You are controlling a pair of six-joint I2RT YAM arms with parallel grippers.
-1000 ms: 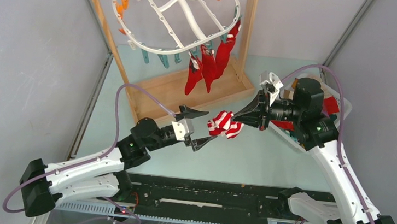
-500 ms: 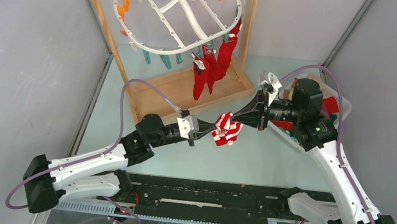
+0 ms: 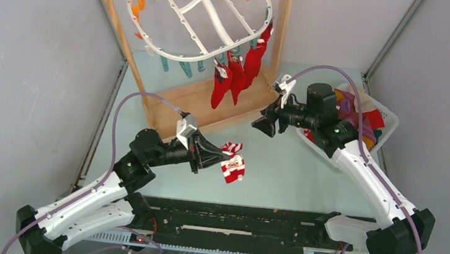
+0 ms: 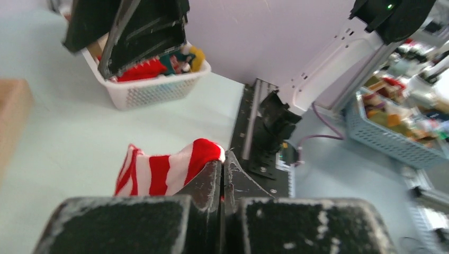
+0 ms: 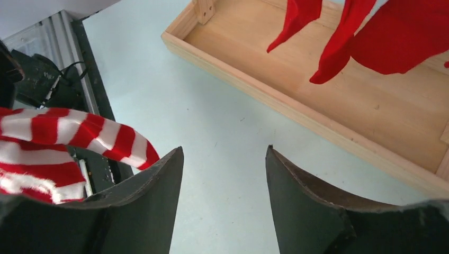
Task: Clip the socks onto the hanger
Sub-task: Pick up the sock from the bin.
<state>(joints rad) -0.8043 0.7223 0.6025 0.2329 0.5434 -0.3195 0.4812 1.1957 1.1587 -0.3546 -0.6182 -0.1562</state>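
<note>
The red-and-white striped sock (image 3: 232,165) hangs from my left gripper (image 3: 221,158), which is shut on its edge above the middle of the table. The left wrist view shows the sock (image 4: 159,172) pinched at the tips of that gripper (image 4: 223,161). My right gripper (image 3: 261,125) stands open and empty a little to the right and farther back, clear of the sock (image 5: 58,143); in its wrist view the gripper (image 5: 222,153) has only bare table between its fingers. The white hanger (image 3: 182,56) hangs from the wooden stand, with three red socks (image 3: 234,78) clipped on its near right rim.
The stand's wooden tray base (image 3: 194,102) lies under the hanger, its near edge (image 5: 296,114) just ahead of my right gripper. A white basket (image 3: 391,125) holding several mixed socks sits at the right. Orange and teal clothespins (image 3: 184,68) dangle round the hanger's rim.
My left gripper shut on the striped sock and drew it left and nearer. My right gripper let it go, opened, and swung back towards the stand.
</note>
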